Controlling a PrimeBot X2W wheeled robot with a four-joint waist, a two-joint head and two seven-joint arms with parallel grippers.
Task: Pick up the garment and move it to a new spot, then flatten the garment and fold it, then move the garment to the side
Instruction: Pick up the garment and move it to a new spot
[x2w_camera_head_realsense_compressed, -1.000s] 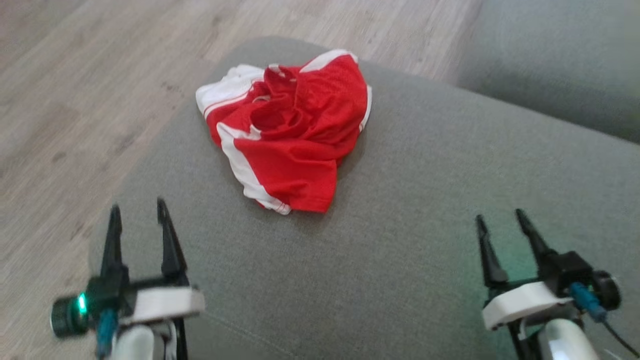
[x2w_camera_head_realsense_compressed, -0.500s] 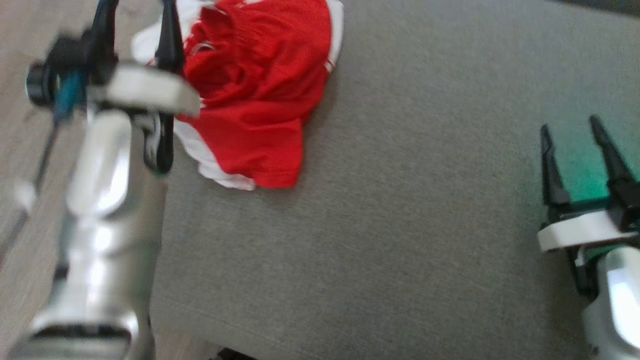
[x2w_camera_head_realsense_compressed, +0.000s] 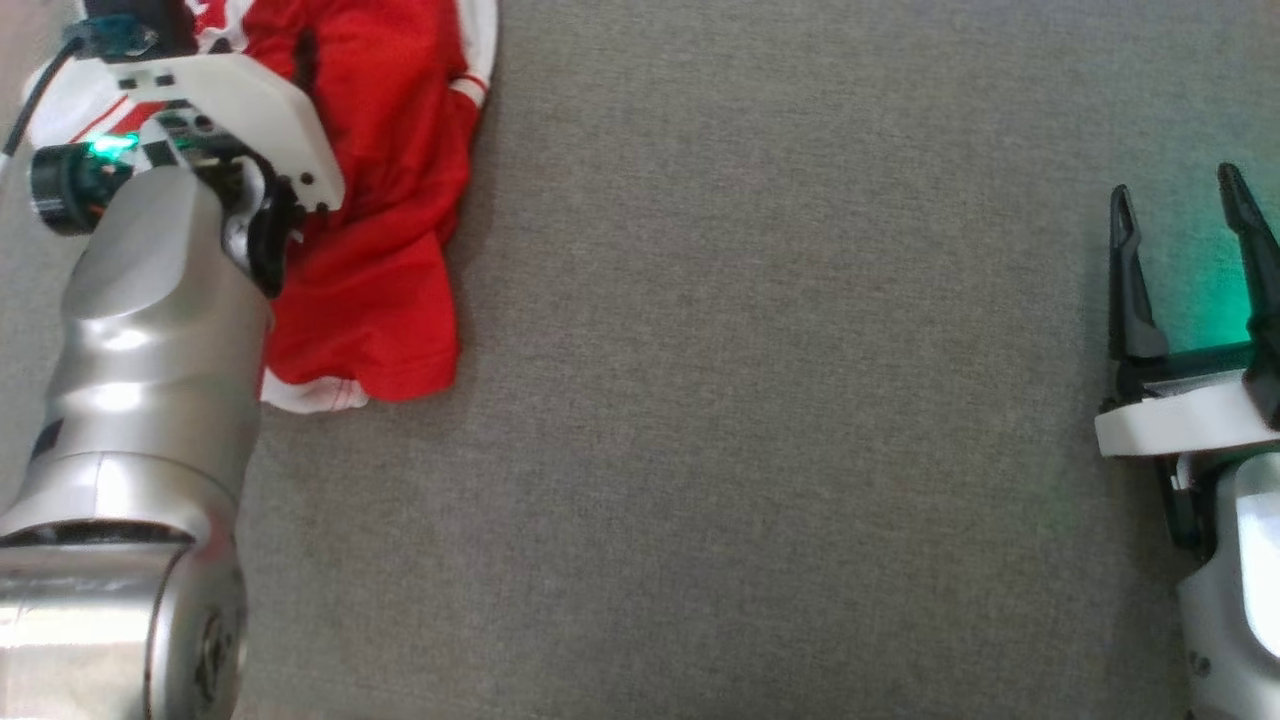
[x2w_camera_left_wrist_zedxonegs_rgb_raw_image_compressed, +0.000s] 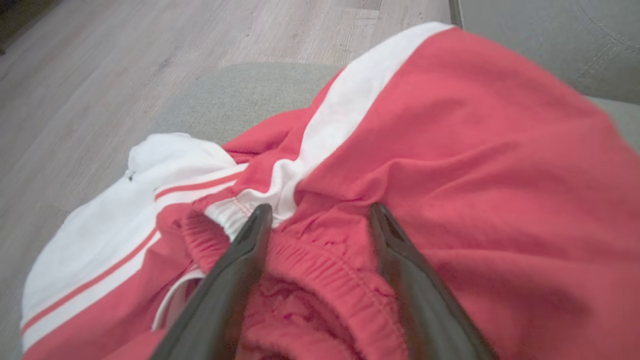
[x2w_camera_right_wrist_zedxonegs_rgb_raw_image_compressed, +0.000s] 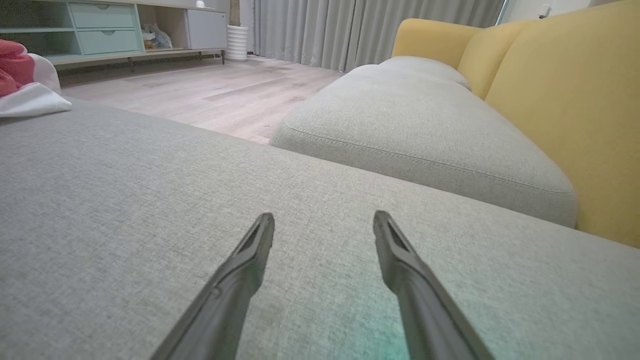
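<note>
Under the spread fingers of your left claw (x2w_camera_left_wrist_zedxonegs_rgb_raw_image_compressed: 320, 210) lies the crumpled garment (x2w_camera_left_wrist_zedxonegs_rgb_raw_image_compressed: 450, 150), soft, light and limp on the cushion (x2w_camera_head_realsense_compressed: 750, 400); pinch the elastic waistband (x2w_camera_left_wrist_zedxonegs_rgb_raw_image_compressed: 320, 272) between the tips, it should bunch and hold; your right claw (x2w_camera_head_realsense_compressed: 1175, 182) hangs released, well apart.

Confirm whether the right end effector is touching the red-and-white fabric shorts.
Apart. Head view: bare grey fabric cushion lies between the right end effector and the red-and-white fabric shorts.
</note>
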